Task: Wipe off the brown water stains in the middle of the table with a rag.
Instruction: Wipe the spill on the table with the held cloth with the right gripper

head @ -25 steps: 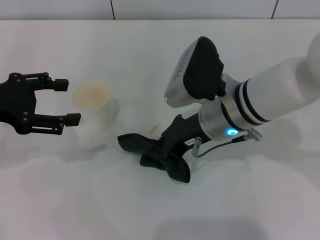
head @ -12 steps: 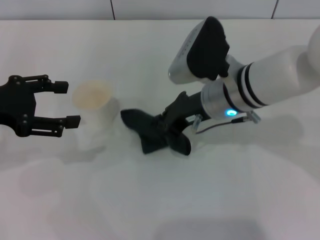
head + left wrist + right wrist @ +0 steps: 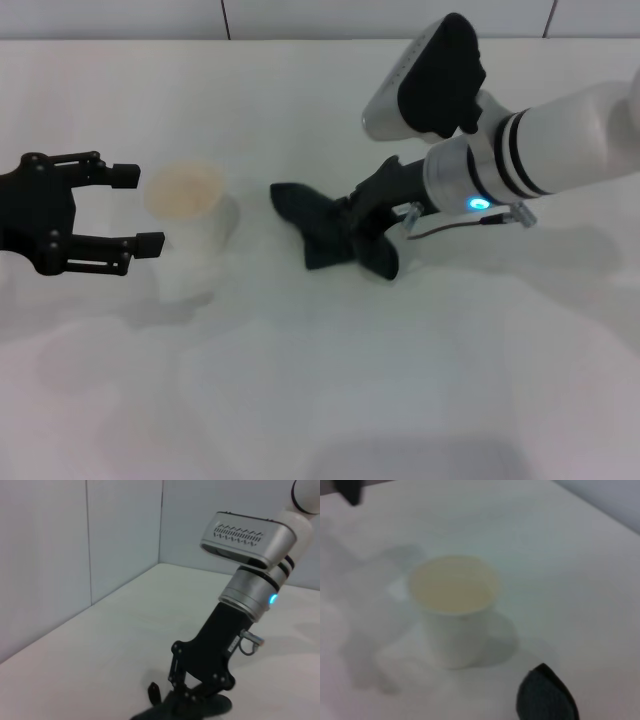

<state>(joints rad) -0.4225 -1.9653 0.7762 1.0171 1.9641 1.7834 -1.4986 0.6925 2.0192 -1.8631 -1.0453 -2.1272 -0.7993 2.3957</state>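
My right gripper is shut on the dark rag and presses it down on the white table at mid-table. The rag trails from the gripper toward the cup. The rag also shows in the left wrist view under the right gripper, and its tip shows in the right wrist view. The brown water stains do not show; the spot where they lay is under or beside the rag. My left gripper is open and empty, hovering at the left next to the cup.
A white paper cup of tan liquid stands left of the rag, a short gap from it; it also shows in the right wrist view. A tiled wall runs along the table's far edge.
My right gripper has dragged the rag back and to the right, over the spot where a faint brown stain showed a second ago. The left arm and the cup have not moved.
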